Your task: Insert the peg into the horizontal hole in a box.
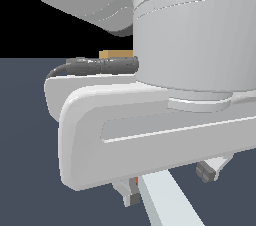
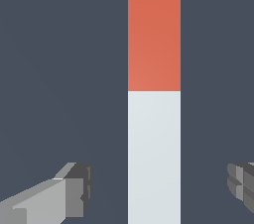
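Observation:
The peg lies flat on the dark floor, its red-orange end joined to a pale grey-white length. My gripper hovers open above the pale part, one finger on each side with wide gaps, touching nothing. In the exterior view the peg shows as a pale bar under the hand, with a sliver of red beside one finger; the gripper straddles it. Only the top edge of the tan box peeks out behind the arm. The hole is hidden.
The arm's large white wrist and hand housing fill most of the exterior view and block what lies beyond. A dark cable runs along the hand. The floor is plain dark blue-grey.

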{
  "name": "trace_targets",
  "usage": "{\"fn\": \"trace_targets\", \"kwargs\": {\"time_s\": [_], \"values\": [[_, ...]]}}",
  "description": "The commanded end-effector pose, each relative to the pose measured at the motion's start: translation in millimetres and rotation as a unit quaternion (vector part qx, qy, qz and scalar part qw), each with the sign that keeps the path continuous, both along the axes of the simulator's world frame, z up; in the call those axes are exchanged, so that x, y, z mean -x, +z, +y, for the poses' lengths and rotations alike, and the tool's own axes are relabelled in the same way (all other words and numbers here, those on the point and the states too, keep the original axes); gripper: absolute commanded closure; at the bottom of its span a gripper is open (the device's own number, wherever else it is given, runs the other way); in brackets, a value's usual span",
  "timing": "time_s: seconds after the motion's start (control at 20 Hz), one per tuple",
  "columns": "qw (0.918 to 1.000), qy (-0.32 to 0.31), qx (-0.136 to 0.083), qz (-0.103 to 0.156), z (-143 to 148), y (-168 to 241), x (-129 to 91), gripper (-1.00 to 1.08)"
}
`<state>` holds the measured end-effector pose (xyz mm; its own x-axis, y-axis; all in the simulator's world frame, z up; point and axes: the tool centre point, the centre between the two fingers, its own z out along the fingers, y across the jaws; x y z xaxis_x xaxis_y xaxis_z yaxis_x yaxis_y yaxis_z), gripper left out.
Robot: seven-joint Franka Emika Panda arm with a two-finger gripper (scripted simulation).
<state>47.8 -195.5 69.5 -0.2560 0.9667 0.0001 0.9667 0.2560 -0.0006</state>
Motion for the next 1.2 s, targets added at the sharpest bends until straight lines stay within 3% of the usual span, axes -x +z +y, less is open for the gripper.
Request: {"fn": "trace_targets", "kwargs": {"time_s": [0.0, 1.0, 1.05, 1.15], "values": [[1.0000, 0.000, 0.000, 0.000, 0.9, 0.5, -0.6, -0.92], [1.0000, 0.000, 0.000, 0.000, 1.0, -49.4, -0.5, -0.92], [1.0000, 0.000, 0.000, 0.000, 1.0, -49.4, -0.5, 1.08], [1.0000, 0.000, 0.000, 0.000, 1.0, -49.4, -0.5, 1.08]]}}
